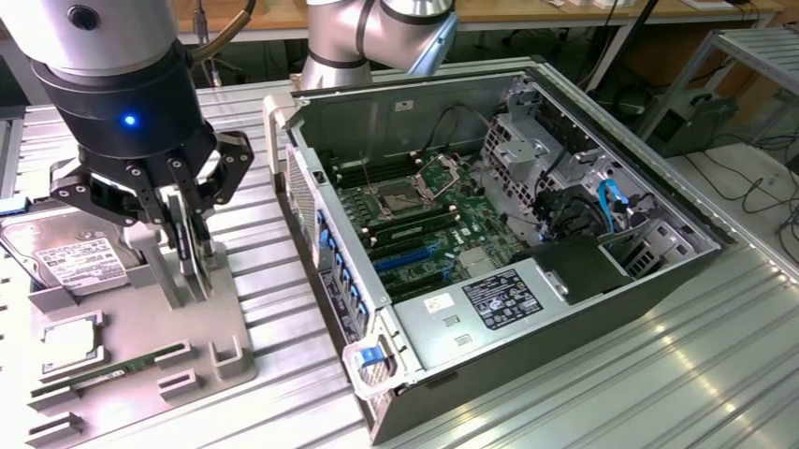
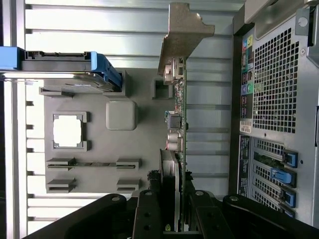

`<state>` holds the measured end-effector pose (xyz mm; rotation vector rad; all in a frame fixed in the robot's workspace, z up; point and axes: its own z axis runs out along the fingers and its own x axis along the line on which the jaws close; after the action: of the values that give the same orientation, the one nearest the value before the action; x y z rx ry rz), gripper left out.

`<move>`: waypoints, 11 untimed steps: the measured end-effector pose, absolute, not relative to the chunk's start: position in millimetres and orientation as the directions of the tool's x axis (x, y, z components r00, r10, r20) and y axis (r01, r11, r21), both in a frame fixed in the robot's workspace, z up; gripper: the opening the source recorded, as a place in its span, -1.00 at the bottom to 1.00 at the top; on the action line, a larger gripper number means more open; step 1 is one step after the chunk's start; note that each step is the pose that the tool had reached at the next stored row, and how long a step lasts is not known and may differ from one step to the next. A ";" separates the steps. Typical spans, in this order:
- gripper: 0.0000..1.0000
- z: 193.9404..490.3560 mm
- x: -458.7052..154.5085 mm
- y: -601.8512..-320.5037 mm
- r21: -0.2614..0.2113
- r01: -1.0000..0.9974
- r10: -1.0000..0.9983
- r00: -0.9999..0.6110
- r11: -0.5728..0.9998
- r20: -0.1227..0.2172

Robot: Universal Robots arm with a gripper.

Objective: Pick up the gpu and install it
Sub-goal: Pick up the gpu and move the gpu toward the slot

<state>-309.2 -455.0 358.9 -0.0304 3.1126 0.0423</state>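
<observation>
Wrist view: gpu (image 2: 179, 104) stands edge-on between fingers (image 2: 147, 216), which clamp it from both sides.

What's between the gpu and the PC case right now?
Only bare table slats, as both views show. The gpu stands on edge in the tray, with the gripper closed on it.

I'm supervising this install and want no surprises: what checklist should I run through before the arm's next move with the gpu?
1. Gripper closed on the gpu, a finger on each side: ok.
2. Gpu standing upright over the grey holder: ok.
3. Gpu lifted free of the holder: cannot tell.
4. Computer case open, motherboard exposed: ok.
5. Blue slots free of cards: ok.
6. Hard drive and RAM stick apart from the gripper: ok.
</observation>
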 end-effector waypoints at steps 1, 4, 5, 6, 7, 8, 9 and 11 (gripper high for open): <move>-0.45 359.3 -309.2 -455.0 0.027 -0.020 -0.019 -0.999 0.999 -0.029; -0.45 360.1 -309.2 -455.0 0.027 -0.020 -0.019 -0.999 0.999 -0.029; -0.45 360.5 -309.2 -455.0 0.027 -0.020 -0.019 -0.999 0.999 -0.029; -0.45 361.4 -309.2 -455.0 0.027 -0.020 -0.019 -0.999 0.999 -0.029; -0.45 362.1 -309.2 -455.0 0.027 -0.020 -0.019 -0.999 0.999 -0.029; -0.45 362.3 -309.2 -455.0 0.027 -0.020 -0.019 -0.999 0.999 -0.029; -0.45 363.0 -309.2 -455.0 0.027 -0.020 -0.019 -0.999 0.999 -0.029; -0.45 363.2 -309.2 -455.0 0.027 -0.020 -0.019 -0.999 0.999 -0.029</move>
<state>-309.2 -455.0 363.2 -0.0304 3.1123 0.0428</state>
